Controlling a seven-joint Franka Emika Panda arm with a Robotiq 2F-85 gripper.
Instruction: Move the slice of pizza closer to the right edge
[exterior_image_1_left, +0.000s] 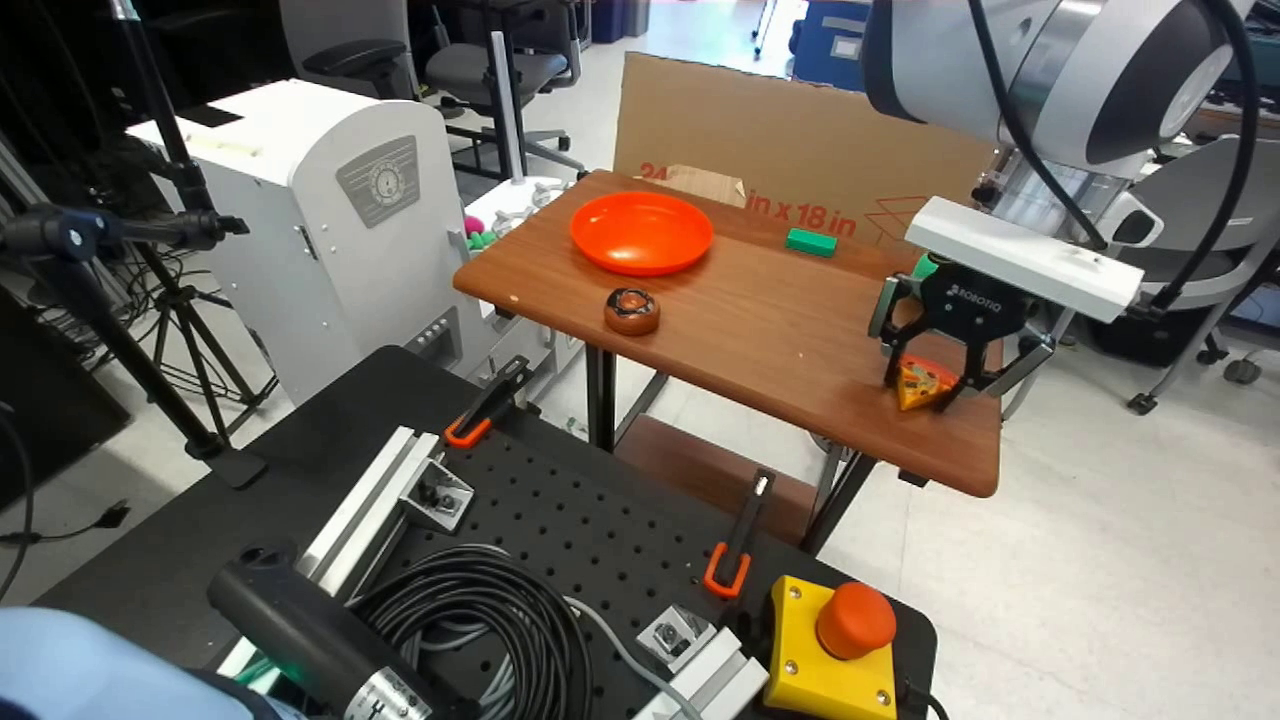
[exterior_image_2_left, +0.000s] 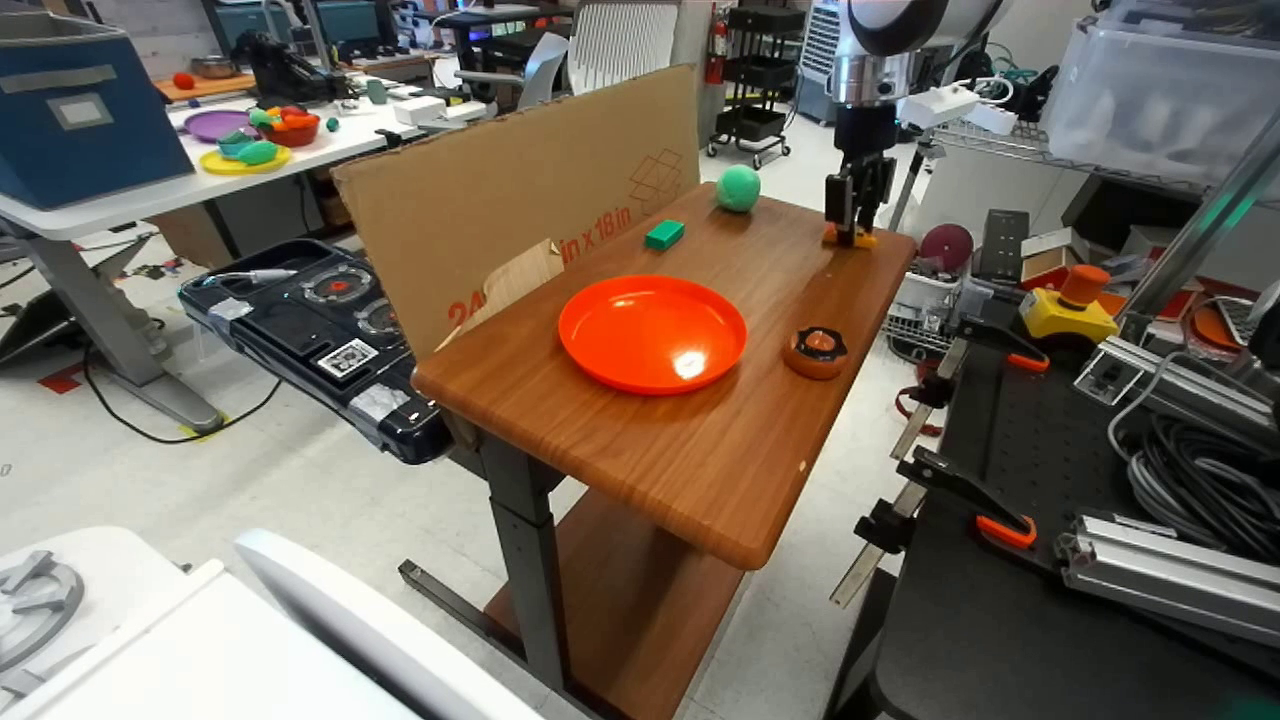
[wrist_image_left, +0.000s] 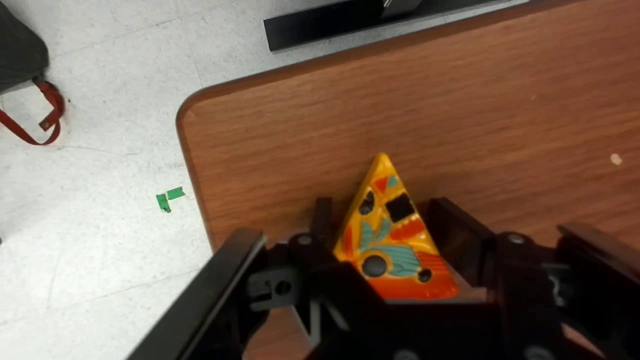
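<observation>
The slice of pizza (exterior_image_1_left: 922, 383) is a small yellow-orange wedge with red, green and black spots. It lies flat on the reddish-brown tabletop, near a corner. My gripper (exterior_image_1_left: 918, 388) points down, partly closed, with one finger against each side of the slice. In the wrist view the slice (wrist_image_left: 395, 240) sits between the fingers (wrist_image_left: 381, 215), its tip pointing past them and its wide end partly hidden. In an exterior view the fingers (exterior_image_2_left: 850, 236) cover the middle of the slice (exterior_image_2_left: 866, 240). The edge (exterior_image_1_left: 993, 450) of the table is close by; its rim (wrist_image_left: 191, 160) shows in the wrist view.
A round orange plate (exterior_image_1_left: 641, 232) and a brown donut-like toy (exterior_image_1_left: 632, 311) stand farther along the table. A green block (exterior_image_1_left: 811, 242) and a green ball (exterior_image_2_left: 738, 188) are near the upright cardboard sheet (exterior_image_1_left: 800, 150). A black workbench (exterior_image_1_left: 600, 520) stands beside the table.
</observation>
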